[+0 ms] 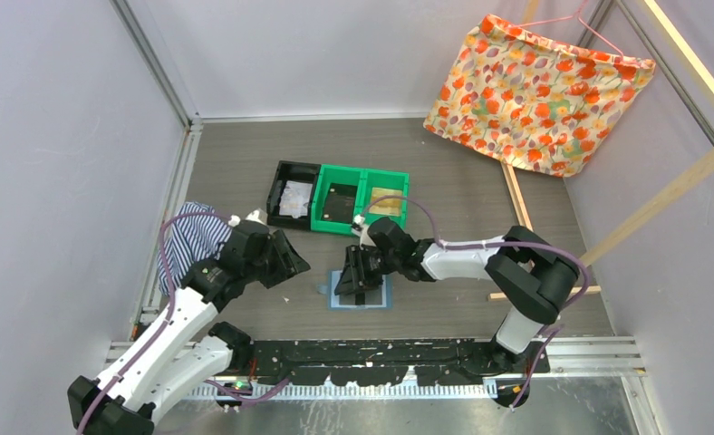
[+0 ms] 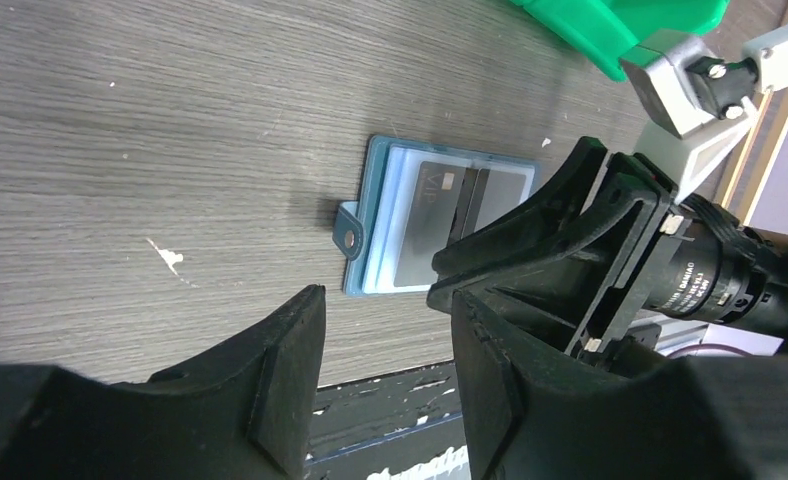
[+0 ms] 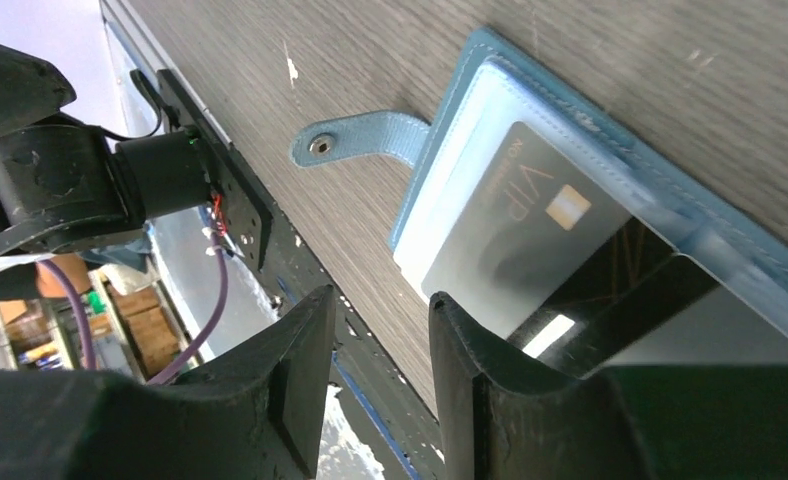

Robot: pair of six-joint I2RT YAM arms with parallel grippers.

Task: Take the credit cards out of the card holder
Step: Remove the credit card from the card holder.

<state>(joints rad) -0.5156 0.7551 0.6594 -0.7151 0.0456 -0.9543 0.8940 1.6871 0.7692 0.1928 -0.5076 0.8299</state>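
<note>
The right gripper (image 1: pixel 357 274) hangs over the open card holder (image 3: pixel 570 105), its jaws partly open and gripping nothing. A dark card (image 3: pixel 510 220) lies in the holder's clear sleeve just beyond the fingertips. The left gripper (image 1: pixel 292 261), also partly open and empty, sits just left of the tab (image 3: pixel 360 140); the holder lies flat at the near middle of the table (image 1: pixel 444 181), green bins (image 1: pixel 361 201) beyond it.

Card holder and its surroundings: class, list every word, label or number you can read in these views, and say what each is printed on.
"VIP": on the grey credit card in the clear sleeve of the card holder.
"NO": the start of the small print beside it on the same card; the rest is too small to read.
White print on the wrist label of the right arm: too blurred to read.
No other text is visible.
</note>
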